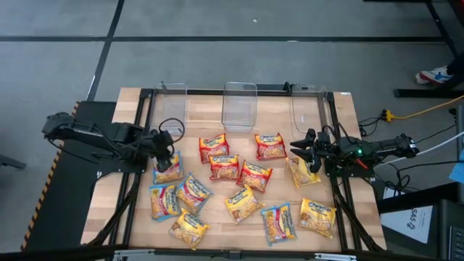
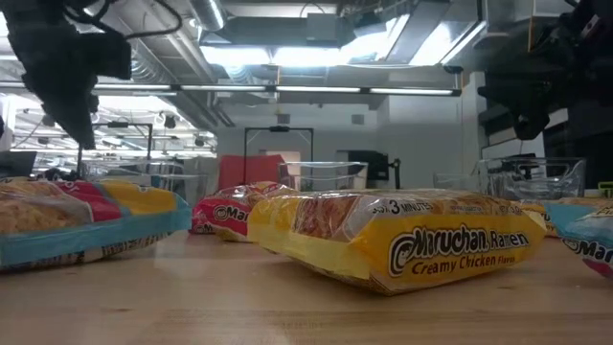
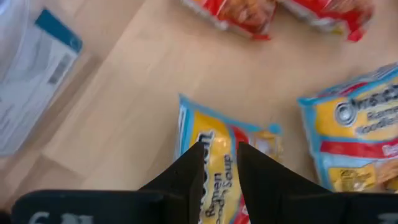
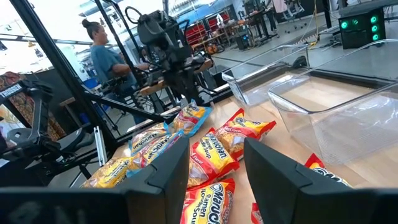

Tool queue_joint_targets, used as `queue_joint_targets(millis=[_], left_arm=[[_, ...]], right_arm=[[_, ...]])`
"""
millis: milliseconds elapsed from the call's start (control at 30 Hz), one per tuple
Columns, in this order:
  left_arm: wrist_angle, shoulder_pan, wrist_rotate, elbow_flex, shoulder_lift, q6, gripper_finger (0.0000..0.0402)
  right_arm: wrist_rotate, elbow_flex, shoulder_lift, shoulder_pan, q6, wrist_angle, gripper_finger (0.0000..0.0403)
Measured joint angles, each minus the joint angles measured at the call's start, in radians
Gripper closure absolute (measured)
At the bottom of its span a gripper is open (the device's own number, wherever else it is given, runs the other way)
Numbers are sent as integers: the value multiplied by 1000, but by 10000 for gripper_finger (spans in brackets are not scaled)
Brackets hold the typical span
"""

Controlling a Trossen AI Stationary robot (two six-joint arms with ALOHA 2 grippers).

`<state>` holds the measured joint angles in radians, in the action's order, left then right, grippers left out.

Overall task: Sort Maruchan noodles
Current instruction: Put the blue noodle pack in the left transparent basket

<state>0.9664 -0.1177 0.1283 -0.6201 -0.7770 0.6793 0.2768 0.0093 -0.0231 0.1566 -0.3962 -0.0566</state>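
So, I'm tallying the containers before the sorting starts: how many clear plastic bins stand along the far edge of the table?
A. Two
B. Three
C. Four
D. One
B. The high view shows three clear bins in a row along the far edge: the left bin, the middle bin and the right bin, all without packets in them.

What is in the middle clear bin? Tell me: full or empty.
Empty. The middle clear bin shows only bare wood through its bottom; every noodle packet lies outside on the table.
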Motion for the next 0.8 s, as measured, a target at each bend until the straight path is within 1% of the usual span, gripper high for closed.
queue_joint_targets(millis=[133, 367, 533, 800], left_arm=[[21, -1, -58, 11, -52, 3, 312], [21, 2, -61, 41, -113, 2, 312], [10, 2, -69, 67, -121, 25, 312], [-69, 3, -146, 150, -118, 50, 312]], right_arm=[[-1, 0, 0, 0, 0, 0, 246], [-2, 0, 0, 0, 0, 0, 246], [-1, 0, 0, 0, 0, 0, 246], [-1, 0, 0, 0, 0, 0, 246]])
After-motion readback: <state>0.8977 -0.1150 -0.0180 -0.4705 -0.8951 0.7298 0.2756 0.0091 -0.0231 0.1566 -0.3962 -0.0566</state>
